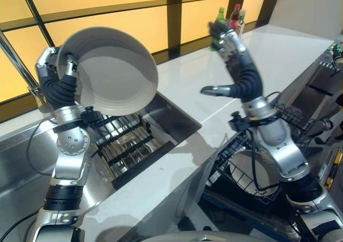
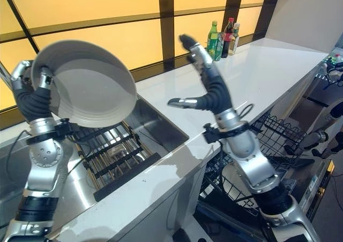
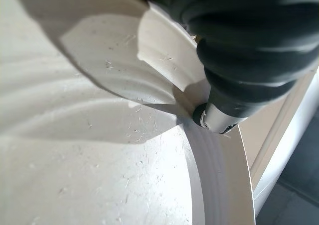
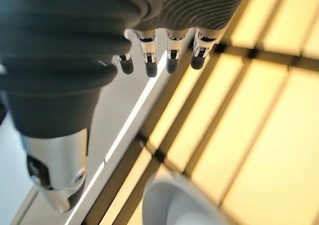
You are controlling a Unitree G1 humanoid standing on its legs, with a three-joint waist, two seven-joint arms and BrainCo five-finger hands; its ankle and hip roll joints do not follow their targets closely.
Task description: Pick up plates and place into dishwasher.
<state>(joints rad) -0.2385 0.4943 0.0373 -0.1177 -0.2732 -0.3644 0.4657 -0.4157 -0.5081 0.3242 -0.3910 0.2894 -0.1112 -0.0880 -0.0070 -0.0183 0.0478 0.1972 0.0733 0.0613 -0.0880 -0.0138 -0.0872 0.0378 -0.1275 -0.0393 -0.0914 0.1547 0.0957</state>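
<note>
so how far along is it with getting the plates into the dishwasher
Partway. The left hand grips a white plate lifted above the sink. One plate already sits in the dishwasher rack at lower right. The right hand is raised, open and empty. Left: carrying the held plate across and racking it.

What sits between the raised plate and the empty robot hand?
Nothing is held between them: in the left eye view, open air over the sink corner and bare white counter separates the plate from the right robot hand.

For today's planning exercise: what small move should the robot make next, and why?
Probably bring the right hand to the plate, to grip its free edge. The left hand grips it raised over the sink; the right hand is open and empty.
</note>
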